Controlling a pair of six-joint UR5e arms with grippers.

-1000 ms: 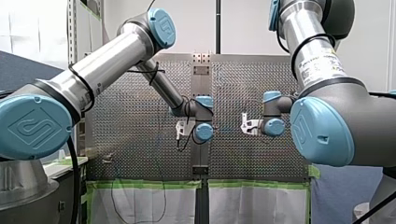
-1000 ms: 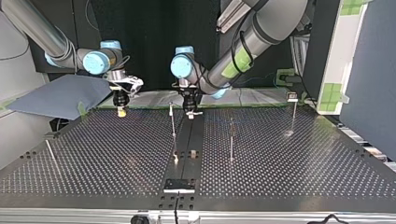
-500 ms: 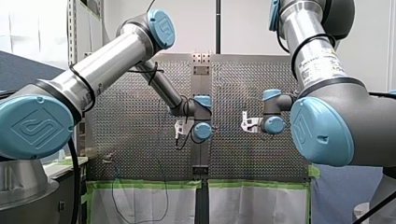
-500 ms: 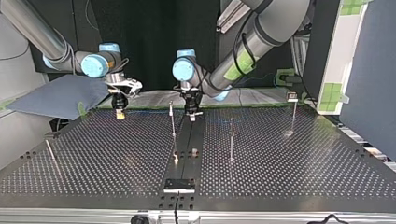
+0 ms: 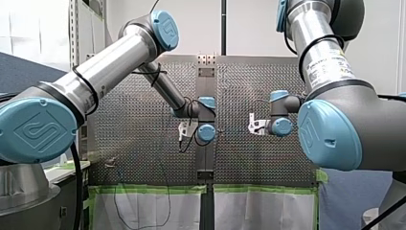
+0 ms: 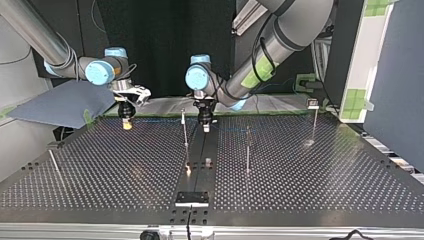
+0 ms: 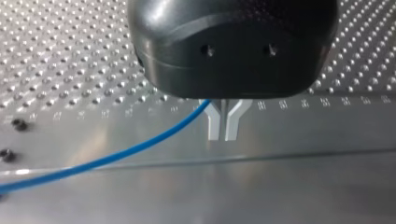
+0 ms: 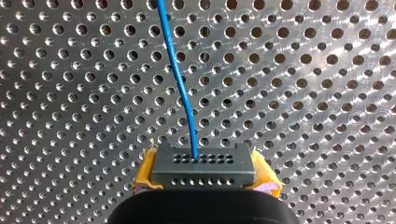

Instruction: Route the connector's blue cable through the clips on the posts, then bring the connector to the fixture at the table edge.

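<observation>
- Front view: my left arm comes in from the left and my right arm from the right over the perforated table. Their wrists hang side by side but apart, 1 over the dark centre strip and 1 to its right. Both wrists sit slightly farther out than 1 s ago.
- Top view: my right gripper hangs low at the far left, and my left gripper is at the far end of the centre strip.
- 4 thin posts stand on the table. 1 rises between the 2 grippers, just left of my left gripper. 1 is right of the strip, 1 at the far right carries a clip head, and 1 leans at the near left.
- A small block sits on the strip. The fixture lies at the near edge, well apart from both grippers. A grey sheet lies beyond the far left corner.
- Since 1 s ago my right gripper has slid a little left, and my left gripper shows narrower.
- Left wrist view: the metal fingers are drawn together with a narrow gap between their tips. The blue cable runs into their fork and trails away over the bare strip.
- Right wrist view: the yellow pads clamp the dark connector from both sides. The cable leaves the middle of its face and runs ahead over the holes with a slight bend.
</observation>
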